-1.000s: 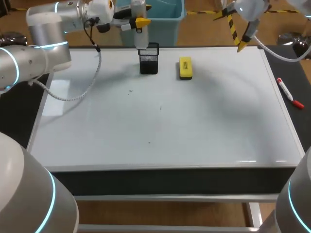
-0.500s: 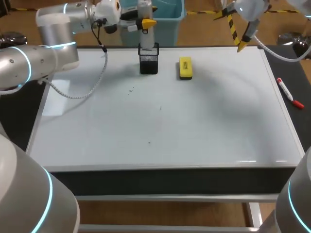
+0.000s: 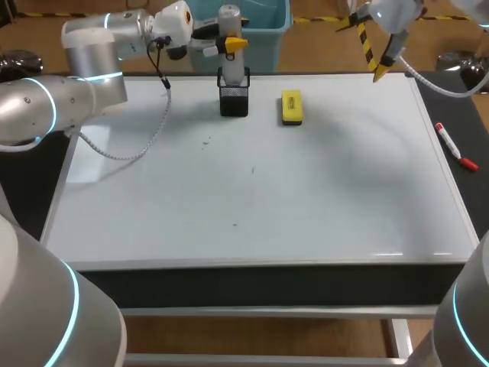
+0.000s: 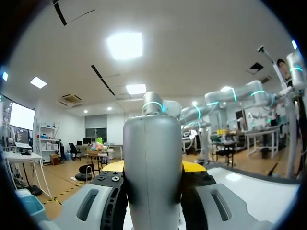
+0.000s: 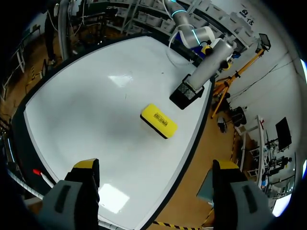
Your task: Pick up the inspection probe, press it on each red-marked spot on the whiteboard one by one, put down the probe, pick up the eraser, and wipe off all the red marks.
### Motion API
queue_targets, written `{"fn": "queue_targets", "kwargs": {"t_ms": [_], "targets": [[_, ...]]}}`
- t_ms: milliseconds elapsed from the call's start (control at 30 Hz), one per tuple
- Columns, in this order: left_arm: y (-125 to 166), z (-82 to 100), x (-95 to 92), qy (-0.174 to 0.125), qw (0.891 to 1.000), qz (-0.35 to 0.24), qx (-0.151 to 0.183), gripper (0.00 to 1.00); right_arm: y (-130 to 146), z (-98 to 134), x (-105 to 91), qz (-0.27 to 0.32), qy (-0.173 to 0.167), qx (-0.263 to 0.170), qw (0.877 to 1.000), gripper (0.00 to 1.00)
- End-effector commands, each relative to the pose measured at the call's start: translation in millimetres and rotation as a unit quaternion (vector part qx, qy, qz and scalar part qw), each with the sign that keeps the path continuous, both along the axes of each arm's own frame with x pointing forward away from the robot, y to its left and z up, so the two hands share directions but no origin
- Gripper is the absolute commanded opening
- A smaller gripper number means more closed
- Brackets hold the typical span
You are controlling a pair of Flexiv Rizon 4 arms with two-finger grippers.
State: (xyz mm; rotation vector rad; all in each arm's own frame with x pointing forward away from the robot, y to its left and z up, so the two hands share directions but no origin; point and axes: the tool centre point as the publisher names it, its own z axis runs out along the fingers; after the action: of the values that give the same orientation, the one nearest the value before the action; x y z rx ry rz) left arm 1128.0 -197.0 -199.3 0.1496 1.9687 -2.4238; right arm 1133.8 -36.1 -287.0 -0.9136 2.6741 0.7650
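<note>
The inspection probe, a grey cylinder, stands upright with its lower end inside the black mesh holder at the whiteboard's far edge. My left gripper is shut on the probe, which fills the space between its fingers. The yellow eraser lies just right of the holder. My right gripper hangs open and empty above the far right corner. From the right wrist view, the eraser, holder and probe lie ahead of the right gripper. No red marks show on the whiteboard.
A red-capped marker lies on the dark table strip to the right of the board. A few tiny dark specks dot the board's middle. The left arm's cable droops over the far left of the board.
My left gripper has carried the probe rightward and down, so its lower end now sits in the mesh holder. The right arm has stayed still.
</note>
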Motion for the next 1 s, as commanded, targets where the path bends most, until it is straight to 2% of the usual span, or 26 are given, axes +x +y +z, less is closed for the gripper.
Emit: {"fn": "queue_targets", "kwargs": {"t_ms": [33,467,1000], "targets": [[-4,-8.5,5.7,0.001,1.000,-0.002,0.001,0.00,0,1,0.7,0.001,0.000,-0.002,1.000,1.00],[-6,-44.7,11.8,0.006,1.000,0.004,-0.006,0.00,0,1,0.7,0.001,0.000,-0.002,1.000,1.00],[-6,-65.1,15.5,0.017,1.000,0.001,-0.006,0.00,0,1,0.7,0.001,0.000,-0.002,1.000,1.00]]}}
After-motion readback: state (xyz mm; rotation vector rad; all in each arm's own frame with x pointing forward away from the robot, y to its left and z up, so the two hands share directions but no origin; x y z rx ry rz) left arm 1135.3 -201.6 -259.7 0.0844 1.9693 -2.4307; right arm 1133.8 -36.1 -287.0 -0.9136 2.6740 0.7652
